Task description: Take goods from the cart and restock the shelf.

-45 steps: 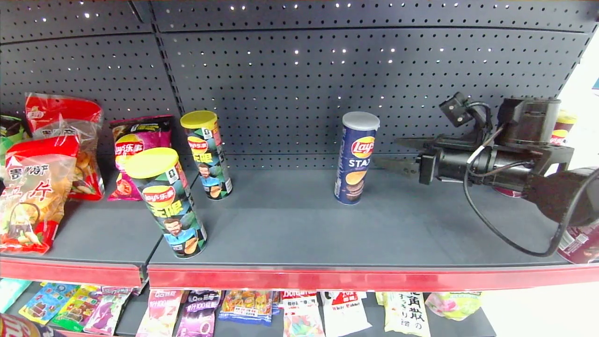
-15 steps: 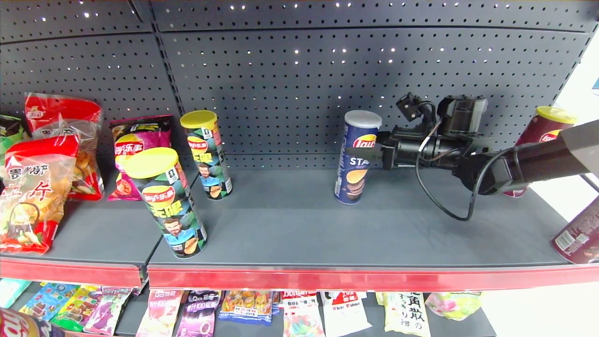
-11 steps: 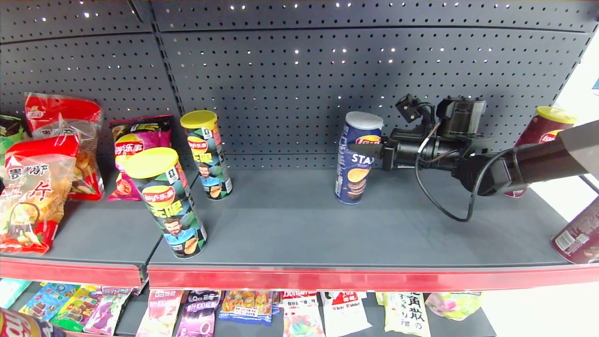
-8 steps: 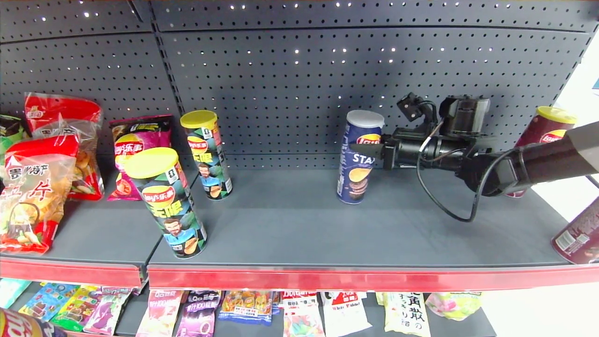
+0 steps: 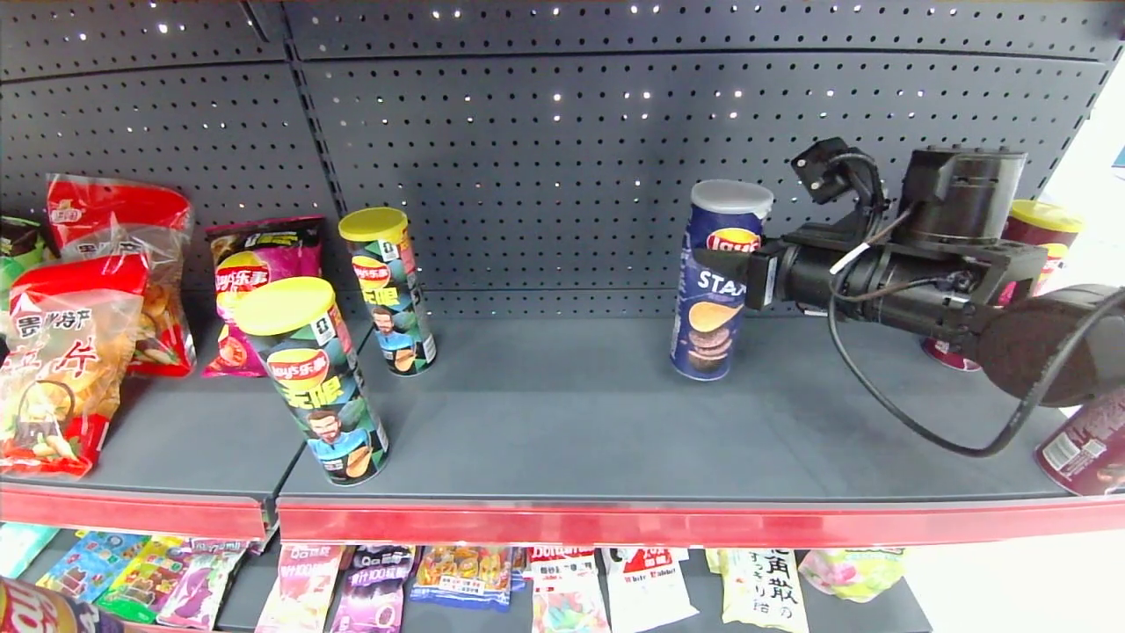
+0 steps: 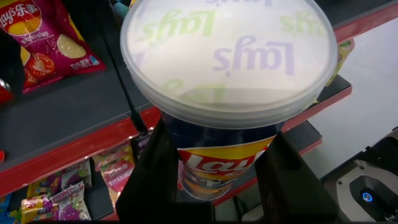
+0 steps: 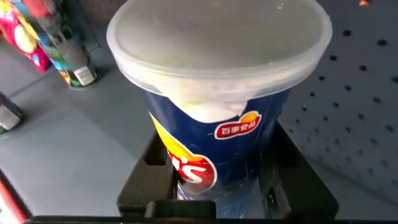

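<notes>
Nearest to me, my left gripper (image 6: 217, 180) is clamping both fingers round a blue cardboard chip tube with a pale plastic lid (image 6: 227, 56). It is holding the tube low in front of the shelving, and I'm guessing that one is going up next.

Moving up, I'm looking over the red front lip (image 5: 615, 520) of the grey metal shelf (image 5: 562, 431), an edge to be lifting over, not dragging across. Just behind it, a dark patterned tube with a yellow lid (image 5: 312, 387) is standing at the left, and a maroon tube (image 5: 1085, 453) is leaning at the front right corner. Deeper in are a second yellow-lidded patterned tube (image 5: 388, 290) and crinkly snack bags (image 5: 70, 360) at the far left.

Mid-shelf is lying wide open. That's where my right gripper (image 5: 725, 264) is pinching the other blue lidded tube (image 5: 707, 325) by its wall just under the lid. It is standing upright with a slight lean, and I can't tell whether its base is touching the board.

I'm judging it light, stiff but dentable, and glossy enough to be slipping. It is tall on a narrow base, so tipping is the worry. I'm taking the wall rather than the lid, which might pop off.

A maroon tube with a yellow lid (image 5: 1046, 237) is standing beyond my arm. Farthest back, the perforated grey panel (image 5: 545, 176) is sitting close behind, leaving little room rearwards.
</notes>
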{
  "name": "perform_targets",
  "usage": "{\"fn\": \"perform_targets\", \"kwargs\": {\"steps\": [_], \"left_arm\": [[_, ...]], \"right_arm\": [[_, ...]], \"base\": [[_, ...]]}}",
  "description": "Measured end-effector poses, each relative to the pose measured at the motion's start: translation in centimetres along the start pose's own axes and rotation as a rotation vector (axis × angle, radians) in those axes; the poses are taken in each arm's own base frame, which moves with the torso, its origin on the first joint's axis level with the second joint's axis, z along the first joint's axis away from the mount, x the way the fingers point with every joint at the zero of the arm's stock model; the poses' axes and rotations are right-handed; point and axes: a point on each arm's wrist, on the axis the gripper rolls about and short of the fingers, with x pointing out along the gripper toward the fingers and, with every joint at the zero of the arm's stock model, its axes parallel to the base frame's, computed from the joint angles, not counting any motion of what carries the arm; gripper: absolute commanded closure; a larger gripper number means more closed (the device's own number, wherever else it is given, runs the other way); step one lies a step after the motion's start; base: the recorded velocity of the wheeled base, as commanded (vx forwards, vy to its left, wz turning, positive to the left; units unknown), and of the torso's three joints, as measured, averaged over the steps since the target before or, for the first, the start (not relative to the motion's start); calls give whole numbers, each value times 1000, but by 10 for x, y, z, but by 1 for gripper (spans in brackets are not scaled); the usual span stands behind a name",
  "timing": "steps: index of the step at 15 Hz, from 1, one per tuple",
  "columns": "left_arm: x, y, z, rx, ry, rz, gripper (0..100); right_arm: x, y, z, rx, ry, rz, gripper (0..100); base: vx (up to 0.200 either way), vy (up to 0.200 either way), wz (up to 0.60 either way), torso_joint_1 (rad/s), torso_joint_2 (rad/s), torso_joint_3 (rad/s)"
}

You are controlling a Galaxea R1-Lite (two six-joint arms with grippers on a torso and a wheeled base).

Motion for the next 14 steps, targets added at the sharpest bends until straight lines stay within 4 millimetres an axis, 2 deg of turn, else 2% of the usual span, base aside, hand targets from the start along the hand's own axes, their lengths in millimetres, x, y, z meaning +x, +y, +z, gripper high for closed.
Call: {"fn": "perform_targets", "kwargs": {"steps": [4, 6, 14], "left_arm": [[-1, 0, 0, 2, -5, 3, 100], [-1, 0, 1, 3, -7, 3, 100], [-1, 0, 1, 3, -6, 3, 100]], "right_arm": [[-26, 17, -1, -10, -60, -43, 100], [-35, 21, -12, -17, -87, -45, 100], [-67, 43, -32, -14, -41, 0, 100]], "base": [[0, 0, 0, 0, 0, 0], [0, 0, 0, 0, 0, 0], [0, 0, 0, 0, 0, 0]]}}
